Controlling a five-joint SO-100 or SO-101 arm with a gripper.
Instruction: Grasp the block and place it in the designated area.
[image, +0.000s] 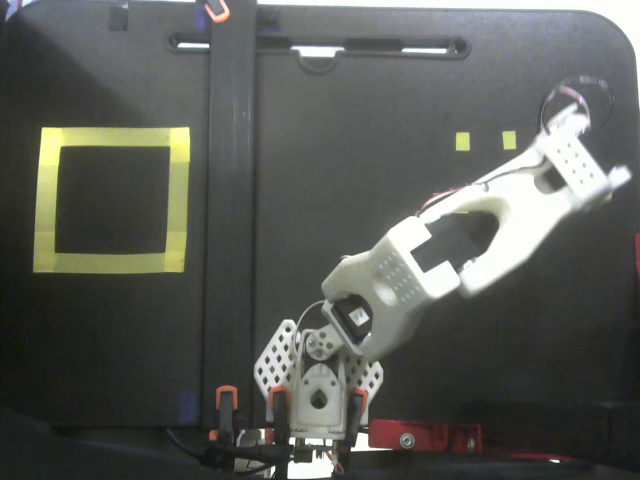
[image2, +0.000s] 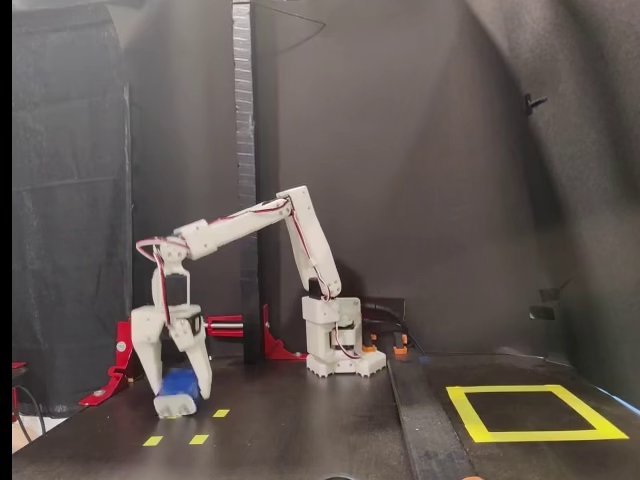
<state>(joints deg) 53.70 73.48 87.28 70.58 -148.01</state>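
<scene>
Block, dark blue, is seen at the lower left of the side-on fixed view, held between the two white fingers of the claw, which is closed on it just above the black surface. Near it, small yellow tape squares are seen on the surface toward the bottom of the frame. The designated area, a yellow tape frame, is placed at the lower right of that view, well apart from the block. In the top-down fixed view the frame is found at the left, while the arm is stretched to the upper right, and the block is hidden beneath it.
</scene>
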